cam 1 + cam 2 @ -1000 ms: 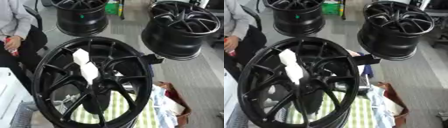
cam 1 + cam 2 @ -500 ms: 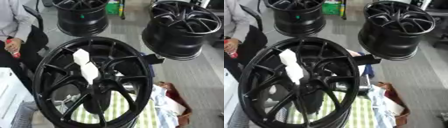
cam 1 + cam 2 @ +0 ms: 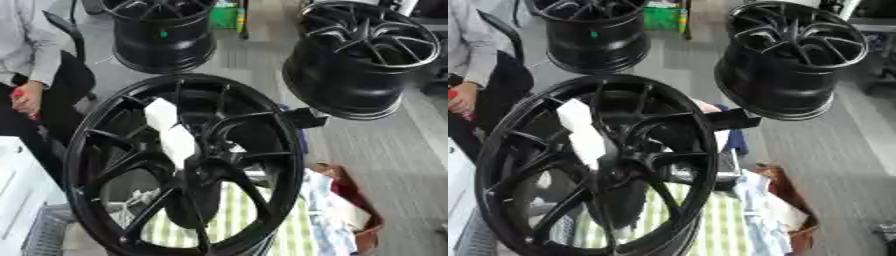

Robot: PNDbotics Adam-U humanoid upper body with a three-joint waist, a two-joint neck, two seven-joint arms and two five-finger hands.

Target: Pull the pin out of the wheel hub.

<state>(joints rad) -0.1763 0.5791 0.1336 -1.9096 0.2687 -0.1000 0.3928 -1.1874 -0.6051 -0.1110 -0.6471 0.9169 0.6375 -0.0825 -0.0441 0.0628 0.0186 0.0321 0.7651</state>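
A black blocky part (image 3: 303,118) touches the right edge of the rim but is not the right hand; whether that hand grips anything cannot be told, and the left hand does not show. The wheel hub (image 3: 262,150), large and black, lies flat with its face up in the foreground over a green-and-white striped cloth (image 3: 229,216). The pin (image 3: 171,131), a white blocky piece, lies across the spokes just left of and above the centre. Two more black wheels (image 3: 791,57) stand on the floor beyond, well apart from the hub.
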